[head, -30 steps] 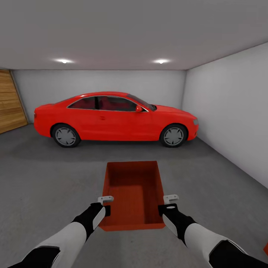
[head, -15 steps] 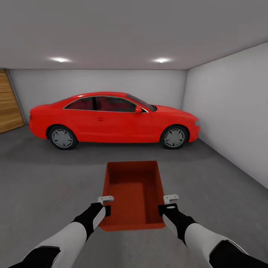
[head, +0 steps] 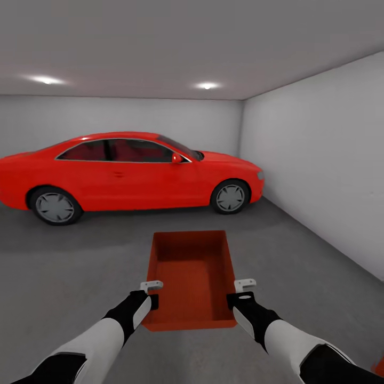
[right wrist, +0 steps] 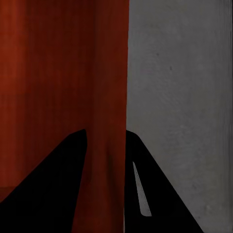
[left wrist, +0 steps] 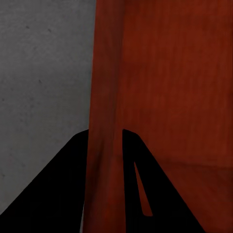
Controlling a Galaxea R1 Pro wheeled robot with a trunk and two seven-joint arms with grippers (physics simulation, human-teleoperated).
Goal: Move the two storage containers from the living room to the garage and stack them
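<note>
The left gripper [head: 152,293] pinches the left wall of the storage container [head: 193,274], one finger inside and one outside, jaws narrowed to the thin wall; the left wrist view shows that wall [left wrist: 104,145] between the dark fingers [left wrist: 63,189]. The container hangs level between both arms above the grey garage floor [head: 69,266]. The right gripper [head: 240,293] clamps the right wall likewise. Against a second ago the camera has swung right: the red car [head: 128,170] sits further left and the wood-plank door is gone from view. The grip is unchanged.
</note>
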